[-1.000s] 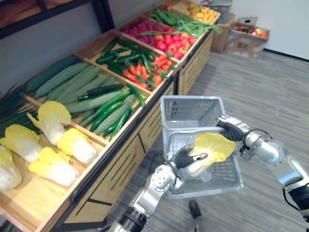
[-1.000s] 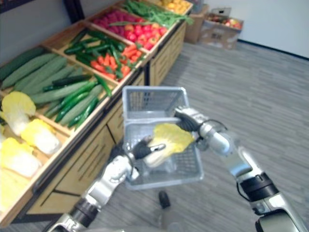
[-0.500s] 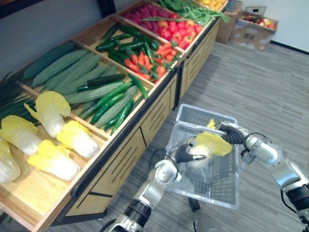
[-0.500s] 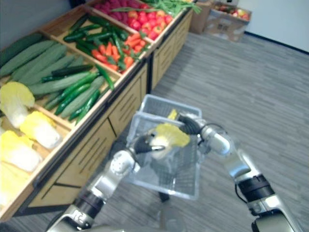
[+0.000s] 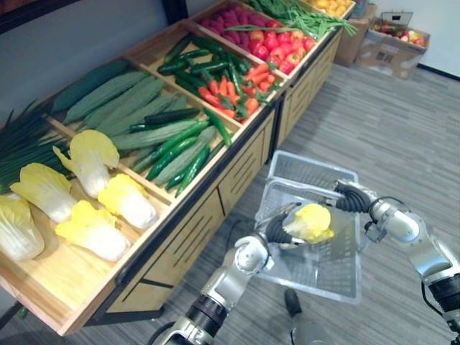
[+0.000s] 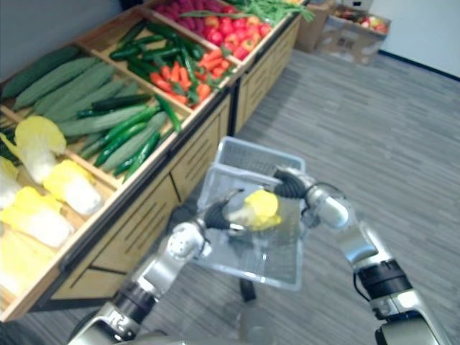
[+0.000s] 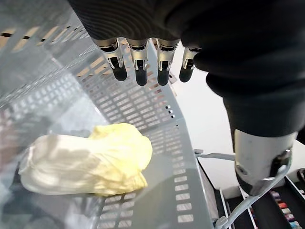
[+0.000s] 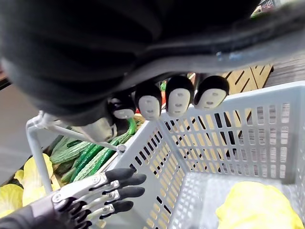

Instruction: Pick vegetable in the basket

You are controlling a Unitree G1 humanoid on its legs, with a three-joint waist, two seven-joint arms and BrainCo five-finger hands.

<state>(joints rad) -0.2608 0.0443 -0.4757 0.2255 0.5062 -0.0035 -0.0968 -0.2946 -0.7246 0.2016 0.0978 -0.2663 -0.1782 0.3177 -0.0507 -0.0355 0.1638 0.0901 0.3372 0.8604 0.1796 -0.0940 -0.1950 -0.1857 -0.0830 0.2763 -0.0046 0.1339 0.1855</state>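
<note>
Lower centre, the pale yellow leafy cabbage (image 5: 310, 223) lies loose in the tilted grey perforated plastic basket (image 5: 305, 171), left hand (image 5: 276, 230) spread clear above it, right hand (image 5: 350, 198) clenched on the wire handle (image 8: 32, 152); more tilt could spill it.

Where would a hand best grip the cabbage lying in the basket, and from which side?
Probably round its pale, firm stem end, not the loose yellow leaves. The cabbage lies on its side on the floor of the basket with walls all round, so come down through the open top, where the left hand hovers open.
</note>
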